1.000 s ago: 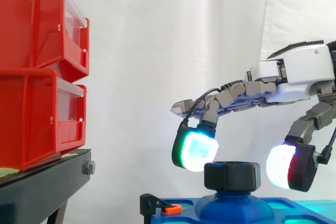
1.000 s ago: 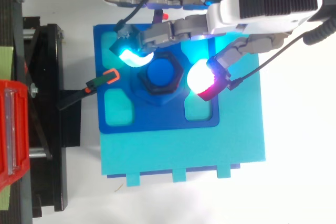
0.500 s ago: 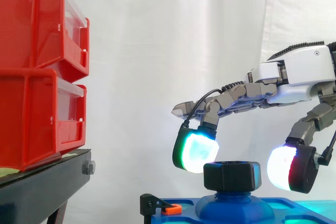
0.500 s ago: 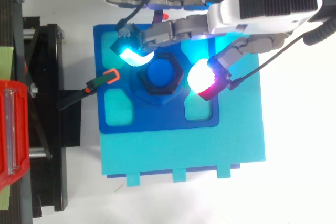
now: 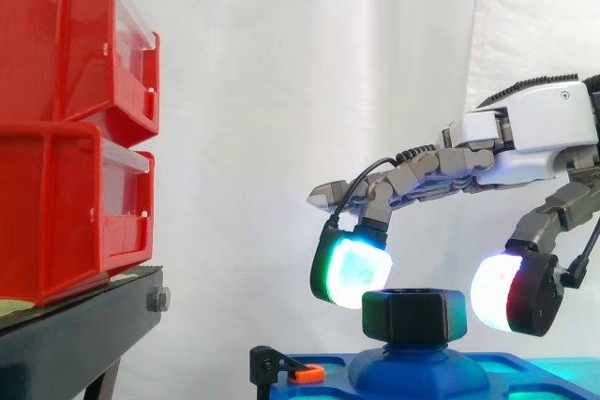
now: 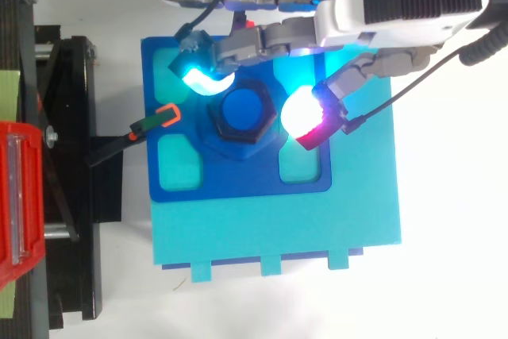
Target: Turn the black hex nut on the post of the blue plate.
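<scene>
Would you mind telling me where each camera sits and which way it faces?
Side view: beside the work at about its height, looking level across the black hex nut on the blue plate toward the white curtain; the hand reaches in from the right.
Top view: above the work, looking straight down on the plate; the hand comes in from the upper right.
Shared: the nut, plate and hand, plus the red bins on the black stand at the left.
</scene>
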